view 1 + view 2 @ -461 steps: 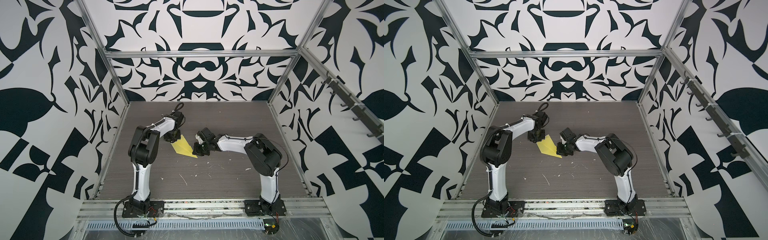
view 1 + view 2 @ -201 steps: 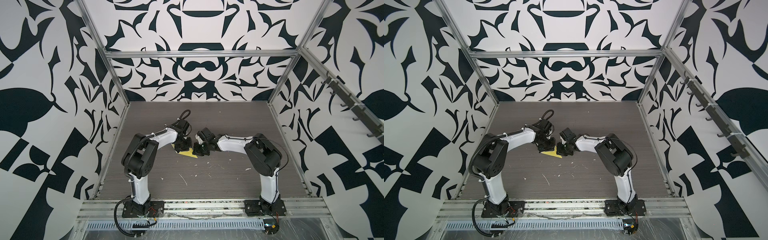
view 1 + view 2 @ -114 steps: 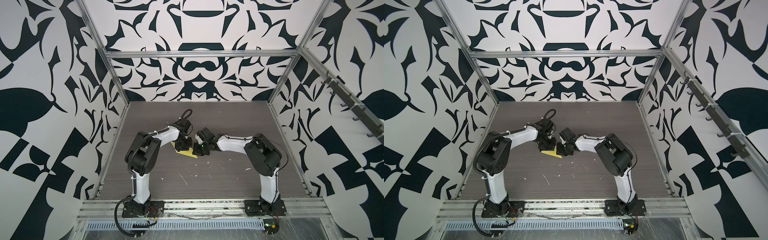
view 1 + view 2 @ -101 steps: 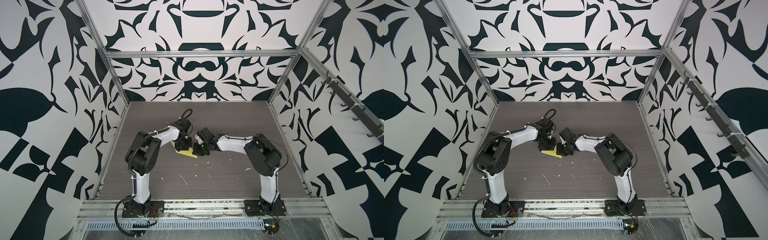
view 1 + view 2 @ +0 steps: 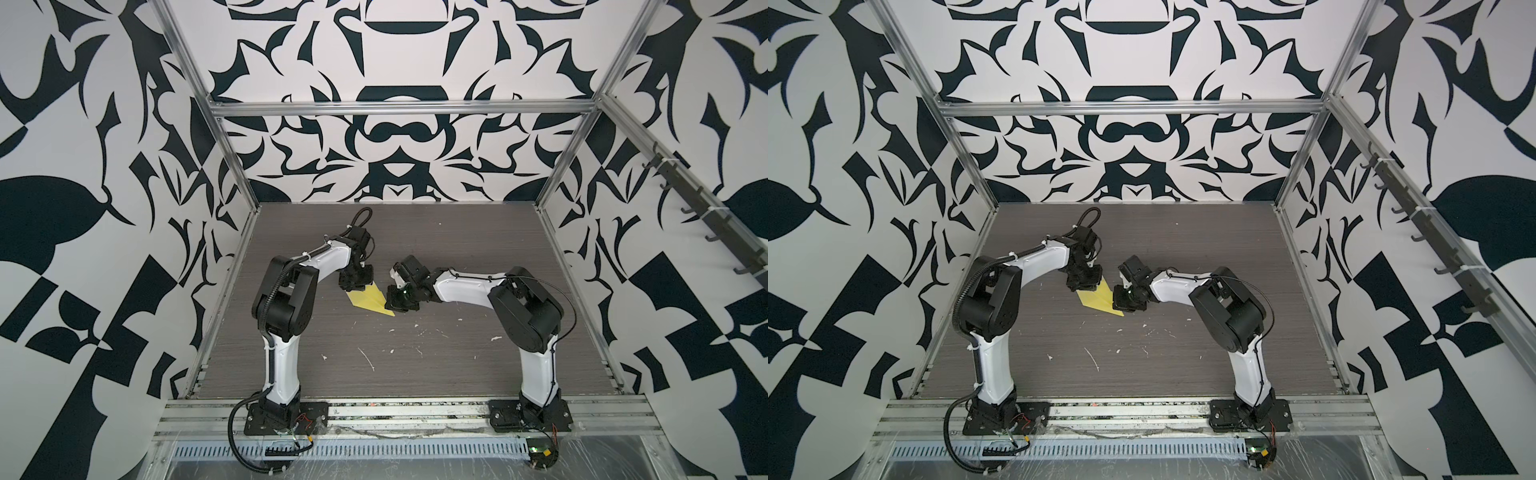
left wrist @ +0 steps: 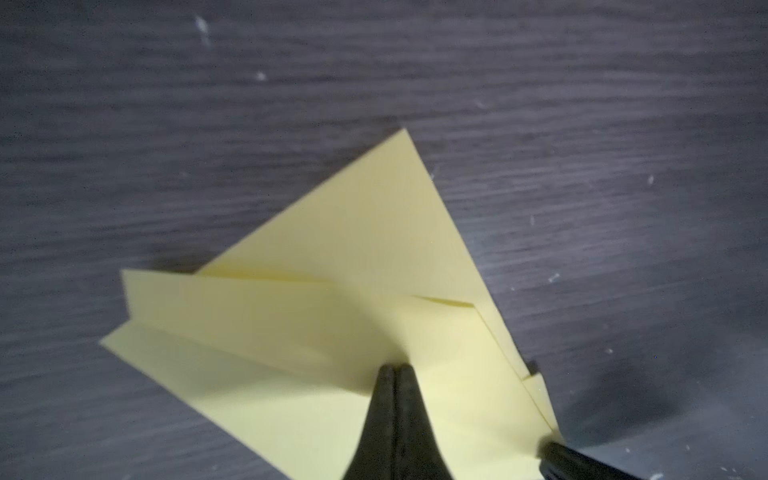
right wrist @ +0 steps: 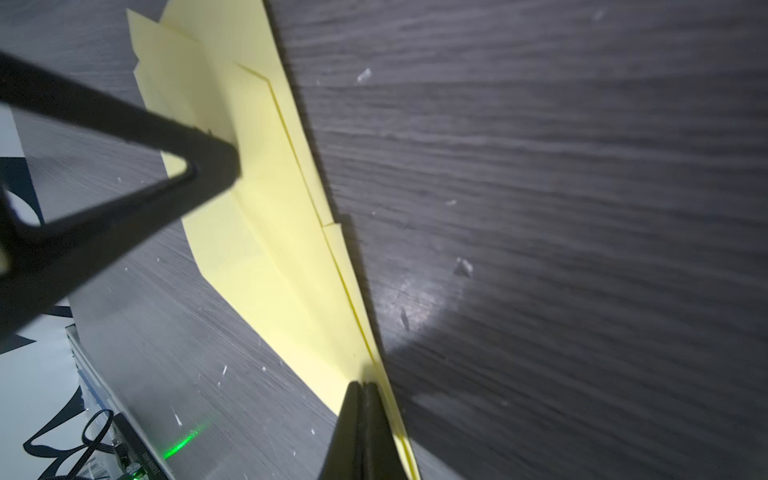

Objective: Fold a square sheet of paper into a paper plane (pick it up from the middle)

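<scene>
Pressing the thin, floppy paper (image 6: pixel 353 249), left gripper (image 6: pixel 395 370) and right gripper (image 7: pixel 362 387) have fingers squeezed together; I'd pinch its middle.

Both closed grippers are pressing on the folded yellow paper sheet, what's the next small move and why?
Probably slide the left gripper, shut and pressed on the folded yellow paper sheet, along the top flap, whose edge looks lifted. The right gripper, also shut, pins the pointed end, so the sheet should hold.
</scene>
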{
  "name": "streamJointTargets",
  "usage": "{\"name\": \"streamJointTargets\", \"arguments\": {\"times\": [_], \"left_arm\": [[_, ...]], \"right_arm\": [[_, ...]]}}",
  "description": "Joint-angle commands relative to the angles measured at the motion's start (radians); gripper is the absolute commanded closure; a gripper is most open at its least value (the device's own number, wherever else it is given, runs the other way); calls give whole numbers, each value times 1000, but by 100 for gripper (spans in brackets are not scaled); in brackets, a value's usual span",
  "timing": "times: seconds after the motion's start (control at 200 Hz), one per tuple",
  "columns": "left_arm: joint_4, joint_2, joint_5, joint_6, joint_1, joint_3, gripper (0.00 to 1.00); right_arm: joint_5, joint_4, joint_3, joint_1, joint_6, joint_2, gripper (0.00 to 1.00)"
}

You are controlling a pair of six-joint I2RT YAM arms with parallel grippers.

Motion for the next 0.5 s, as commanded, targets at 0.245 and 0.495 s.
{"name": "streamJointTargets", "arguments": {"times": [0.245,0.495], "left_arm": [[-101,69,-126,96,76,14,97],[-103,95,-181,99,114,54,97]], "right_arm": [[94,-162,-43,5,-22,67,100],[95,-159,-49,4,-23,64,100]]}}
